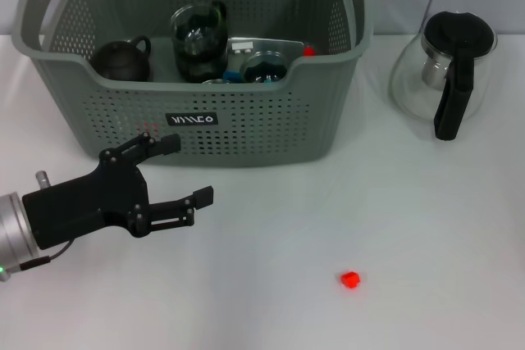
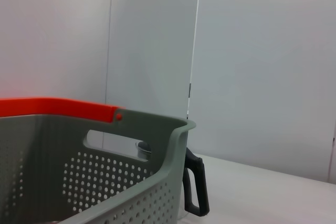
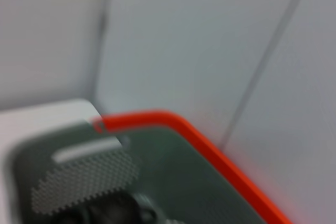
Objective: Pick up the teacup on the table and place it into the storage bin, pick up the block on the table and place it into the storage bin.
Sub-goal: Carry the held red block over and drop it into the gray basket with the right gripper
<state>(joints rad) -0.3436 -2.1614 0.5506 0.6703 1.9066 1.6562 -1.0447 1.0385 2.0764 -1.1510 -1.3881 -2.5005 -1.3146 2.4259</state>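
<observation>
Below the storage bin [image 1: 246,133], left gripper [image 1: 184,170] jaws apart, empty; block [image 1: 350,279] only in head view

Setting: lab test bench. Bare white surface [image 1: 426,227]; plain grey wall panels [image 2: 262,66] behind the storage bin [image 1: 246,133].

left gripper [image 1: 189,171] low, jaws apart

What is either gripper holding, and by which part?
Nothing: the left gripper is open and empty in front of the storage bin; the right gripper is out of view.
</observation>
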